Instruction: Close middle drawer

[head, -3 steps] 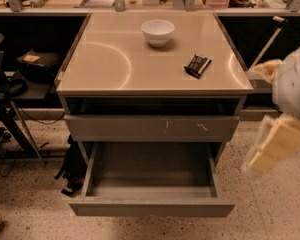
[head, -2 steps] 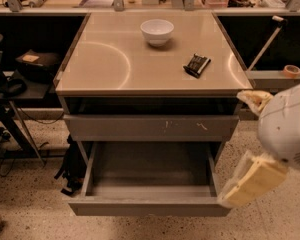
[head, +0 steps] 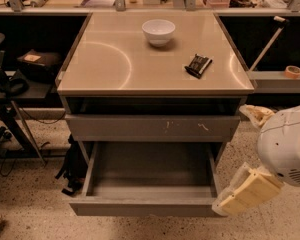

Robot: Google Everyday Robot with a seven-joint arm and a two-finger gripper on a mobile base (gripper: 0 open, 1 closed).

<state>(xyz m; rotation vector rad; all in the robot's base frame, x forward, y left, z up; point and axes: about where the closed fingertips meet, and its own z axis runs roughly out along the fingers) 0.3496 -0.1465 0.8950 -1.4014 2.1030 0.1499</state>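
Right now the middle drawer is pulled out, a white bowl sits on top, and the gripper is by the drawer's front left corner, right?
Not quite: the camera view shows the gripper by the front right corner of the middle drawer. The bowl is on top, but the bottom drawer is the one pulled out.

Gripper (head: 229, 202) low at btm right, tilted down-left; white arm joint (head: 285, 144) just above.

Warm light glances off the tan top of a bench (head: 115, 59) standing on a speckled terrazzo floor (head: 30, 214). Dark open shelves (head: 270, 77) flank it, with a roll of tape (head: 292, 72) on the right-hand ledge and a black bag (head: 70, 169) slumped at the bench's left foot. The gripper (head: 230, 201) hangs low at right, by the bench's front corner.
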